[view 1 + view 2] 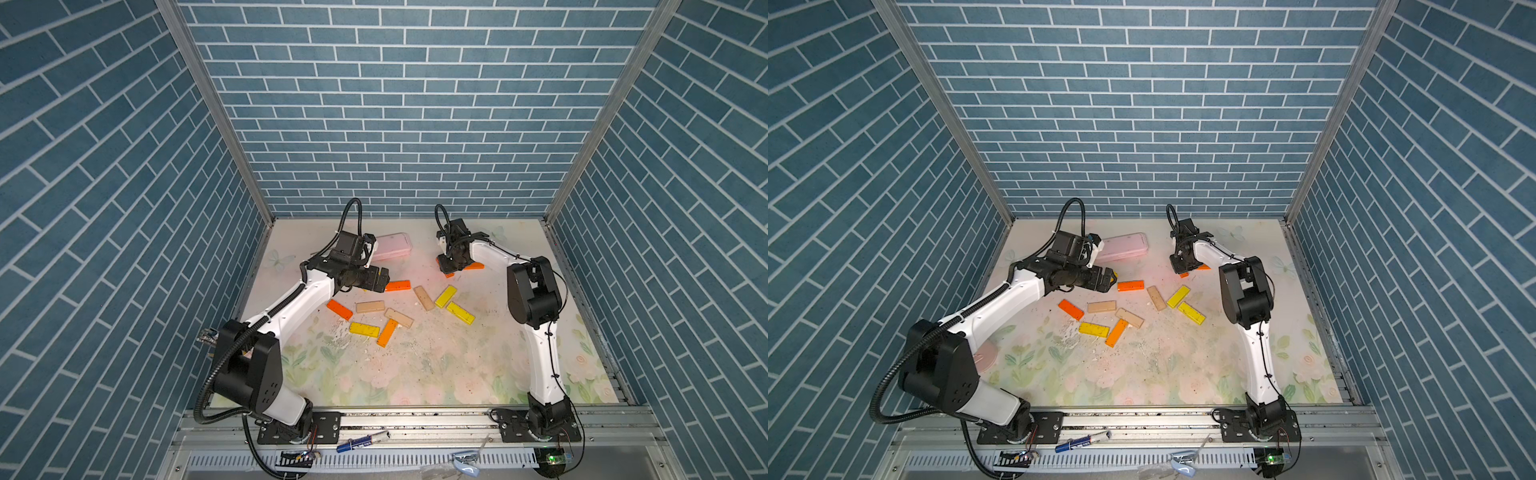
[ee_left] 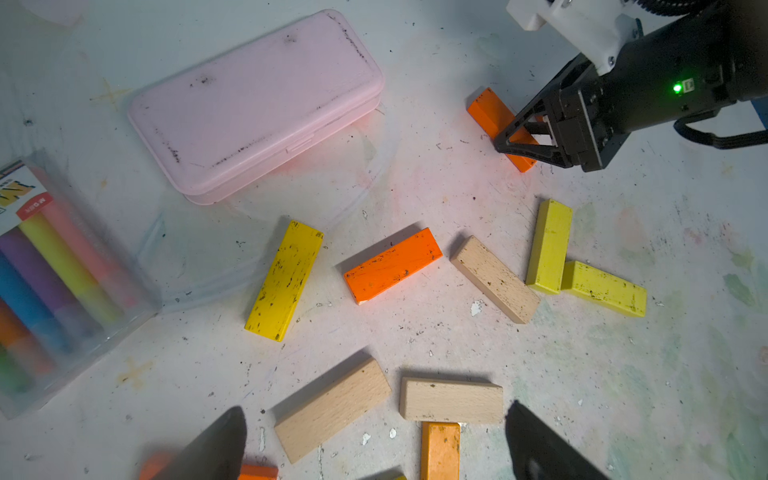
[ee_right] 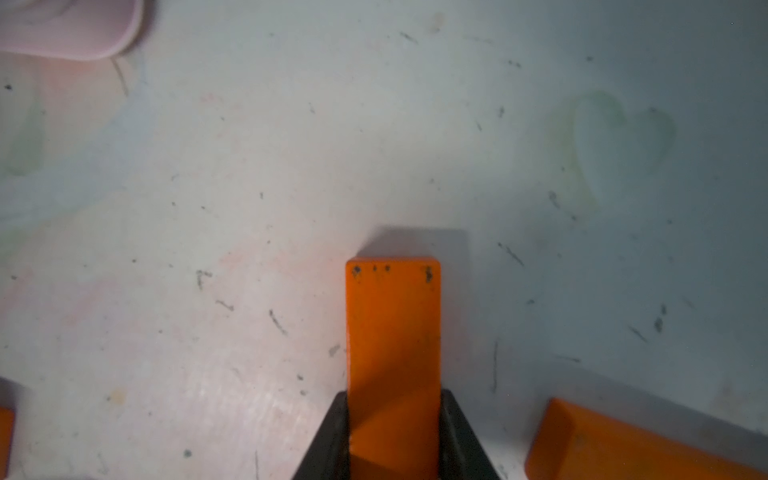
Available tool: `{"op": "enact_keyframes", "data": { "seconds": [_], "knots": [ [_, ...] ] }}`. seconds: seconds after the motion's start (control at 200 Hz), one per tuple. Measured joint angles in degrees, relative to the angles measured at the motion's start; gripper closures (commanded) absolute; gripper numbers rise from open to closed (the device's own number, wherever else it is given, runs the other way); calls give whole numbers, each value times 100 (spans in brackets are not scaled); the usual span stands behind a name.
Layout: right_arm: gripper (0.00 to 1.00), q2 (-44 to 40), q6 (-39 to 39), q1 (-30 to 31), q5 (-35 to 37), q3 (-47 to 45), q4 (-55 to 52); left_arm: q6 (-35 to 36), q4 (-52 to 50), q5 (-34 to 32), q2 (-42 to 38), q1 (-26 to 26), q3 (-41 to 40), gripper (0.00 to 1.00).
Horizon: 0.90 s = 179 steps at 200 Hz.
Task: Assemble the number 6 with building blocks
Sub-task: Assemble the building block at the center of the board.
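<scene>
Right pincer (image 3: pixel 394 440): pinching one orange bar (image 3: pixel 392 328), second orange bar (image 3: pixel 623 449) lying beside it. Left pincer (image 2: pixel 376 436): spread wide above a tan bar (image 2: pixel 332 409).

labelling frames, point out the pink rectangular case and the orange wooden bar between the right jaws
pink rectangular case (image 2: pixel 257 108): left wrist view, middle of its lid
orange wooden bar (image 3: pixel 392 332): right wrist view, its top face

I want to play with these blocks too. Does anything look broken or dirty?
Yes. One yellow block is speckled with black scuffs, the orange block next to it has a chipped pale corner, the pink case carries dark smudges, and white flecks litter the table.
</scene>
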Motion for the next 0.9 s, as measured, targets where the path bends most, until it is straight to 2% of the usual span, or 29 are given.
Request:
{"op": "enact_keyframes", "data": {
  "seconds": [0.235, 0.895],
  "knots": [
    [73, -313, 466, 0, 227, -573, 358, -13, 2, 9, 0, 0, 0, 2],
    [75, -584, 1036, 7, 675, -1005, 474, -39, 31, 118, 7, 0, 0, 2]
  ]
}}
